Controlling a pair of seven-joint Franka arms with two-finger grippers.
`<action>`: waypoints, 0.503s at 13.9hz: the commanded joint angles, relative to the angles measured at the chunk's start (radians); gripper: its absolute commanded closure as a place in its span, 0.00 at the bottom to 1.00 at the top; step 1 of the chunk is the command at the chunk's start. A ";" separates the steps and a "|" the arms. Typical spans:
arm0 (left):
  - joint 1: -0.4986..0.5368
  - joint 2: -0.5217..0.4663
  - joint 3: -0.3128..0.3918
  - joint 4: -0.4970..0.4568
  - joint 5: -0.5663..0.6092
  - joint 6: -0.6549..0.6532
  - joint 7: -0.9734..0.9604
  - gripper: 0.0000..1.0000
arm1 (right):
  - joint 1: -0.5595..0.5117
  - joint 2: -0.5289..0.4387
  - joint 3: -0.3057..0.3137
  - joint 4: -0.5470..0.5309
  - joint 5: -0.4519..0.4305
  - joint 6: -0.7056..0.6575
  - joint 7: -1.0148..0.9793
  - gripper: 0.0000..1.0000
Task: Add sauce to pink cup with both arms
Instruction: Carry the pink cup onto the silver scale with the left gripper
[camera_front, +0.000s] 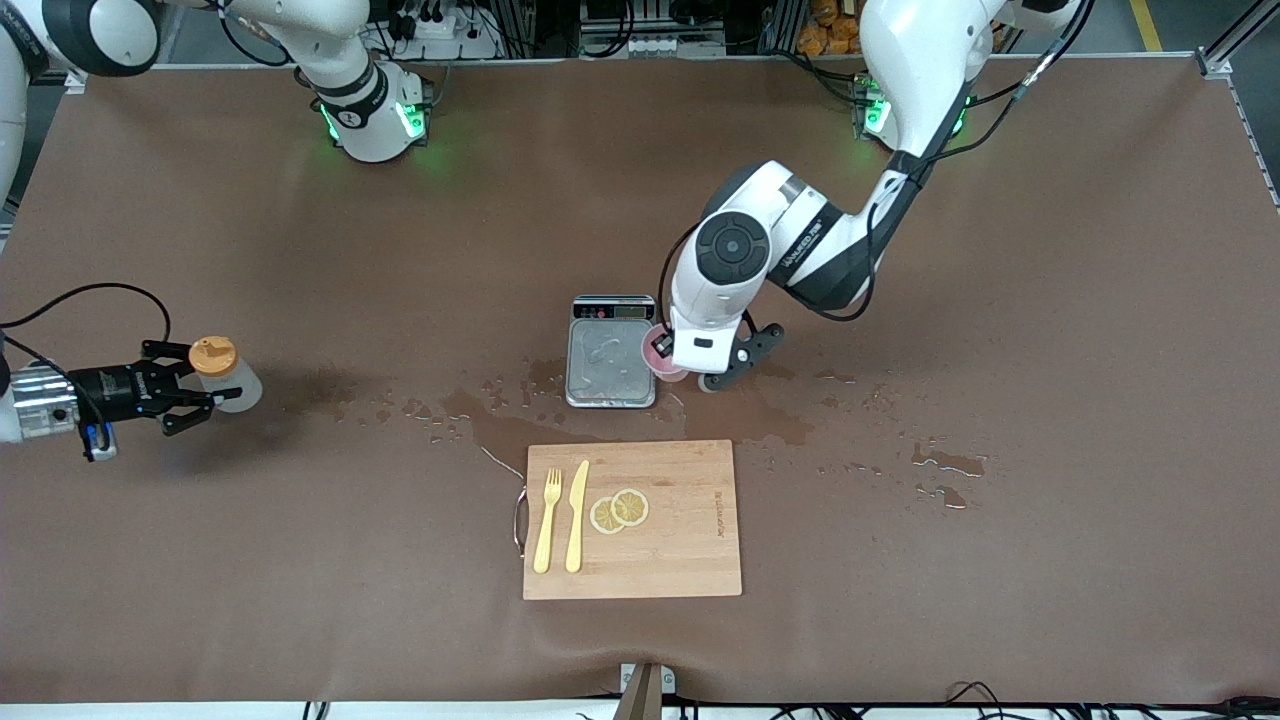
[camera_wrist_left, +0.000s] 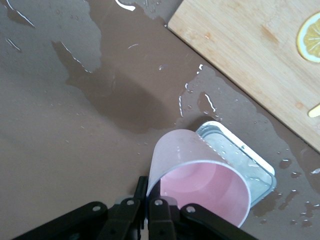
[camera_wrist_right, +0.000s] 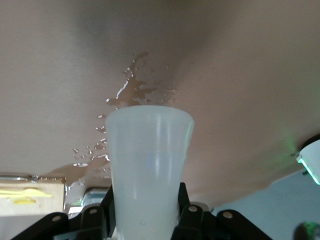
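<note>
Left tool (camera_wrist_left: 148, 205) pinching empty pink cup (camera_wrist_left: 200, 182) rim over scale (camera_front: 610, 352), right tool (camera_front: 200, 392) clamping sauce bottle (camera_front: 225, 372) aloft

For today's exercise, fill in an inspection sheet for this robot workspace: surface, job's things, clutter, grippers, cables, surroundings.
Surface: brown table with wet patches and droplets around the steel scale.
Job's things: sauce bottle held up over the right arm's end of the table; pink cup held beside the scale.
Clutter: wooden cutting board carrying a yellow fork, yellow knife and two lemon slices.
Grippers: left gripper shut on the cup's rim; right gripper shut on the bottle.
Cables: black cable looping by the right arm.
Surroundings: arm bases lit green.
</note>
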 joint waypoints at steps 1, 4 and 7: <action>-0.018 0.040 0.000 0.055 0.016 -0.001 -0.037 1.00 | 0.061 -0.085 -0.008 -0.018 -0.094 0.027 0.074 0.51; -0.044 0.063 -0.001 0.053 0.012 0.041 -0.041 1.00 | 0.108 -0.120 -0.010 -0.019 -0.178 0.055 0.114 0.51; -0.078 0.078 0.000 0.053 -0.003 0.082 -0.046 1.00 | 0.133 -0.140 -0.010 -0.024 -0.200 0.070 0.158 0.52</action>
